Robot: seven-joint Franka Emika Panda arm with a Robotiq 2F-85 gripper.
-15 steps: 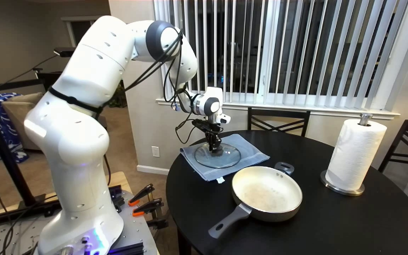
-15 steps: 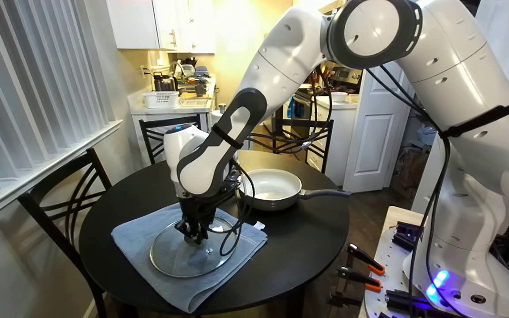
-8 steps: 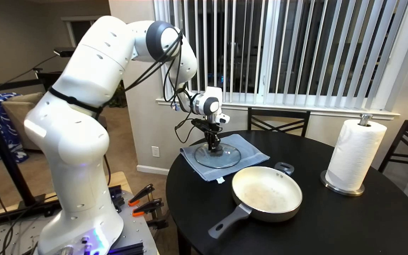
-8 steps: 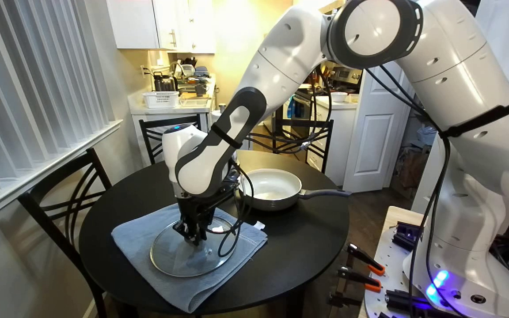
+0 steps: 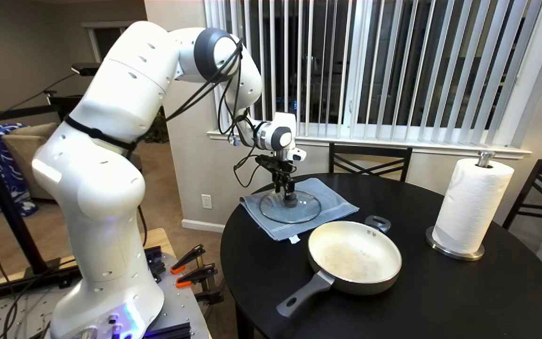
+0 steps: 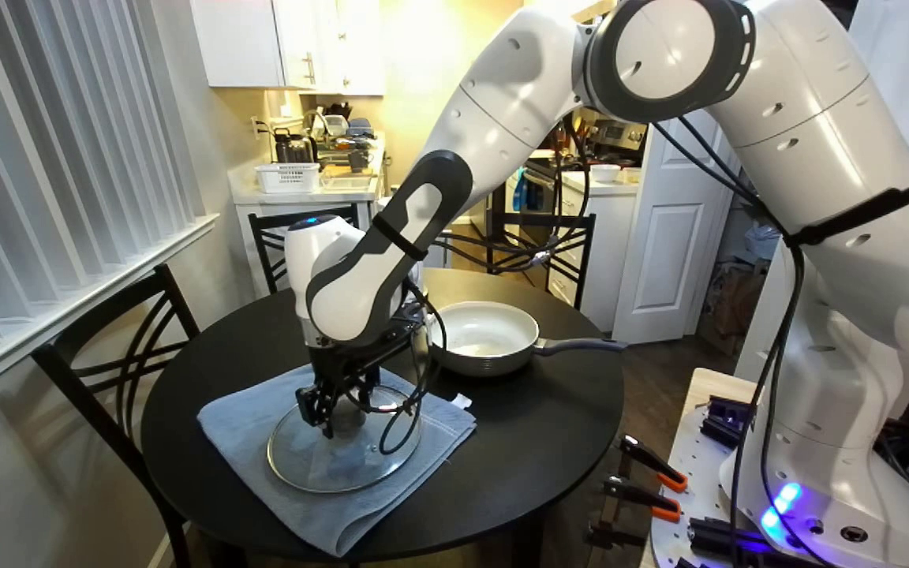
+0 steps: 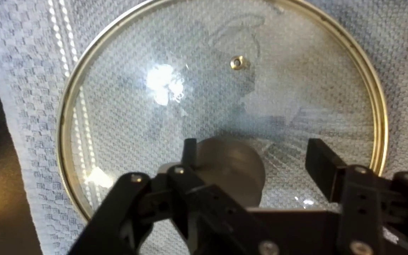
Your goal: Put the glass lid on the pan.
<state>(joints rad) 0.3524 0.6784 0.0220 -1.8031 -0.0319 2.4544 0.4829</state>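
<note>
The glass lid (image 7: pixel 136 124) with its metal rim lies flat on the blue-grey cloth (image 6: pixel 265 442), seen in all the views. My gripper (image 7: pixel 253 154) stands open above it. The lid's dark knob (image 7: pixel 230 166) is between the fingers, close against or touching the left finger (image 7: pixel 189 152) in the wrist view. A wide gap separates the knob from the right finger (image 7: pixel 319 163). In both exterior views the gripper (image 6: pixel 346 420) points down at the knob. The cream-white pan (image 5: pixel 355 254) sits uncovered on the table, its long handle (image 5: pixel 304 296) reaching past the pan's side.
A paper towel roll (image 5: pixel 473 207) on a metal stand is on the round black table (image 5: pixel 440 301). Dark chairs (image 6: pixel 131 363) surround the table. Black cables (image 6: pixel 415 394) hang around the wrist near the lid. The window blinds (image 5: pixel 393 70) are behind the arm.
The jaws, close together a second ago, have spread wide around the knob. The wrist has risen slightly and tilted a little. The lid and cloth have shifted barely; the pan has stayed put.
</note>
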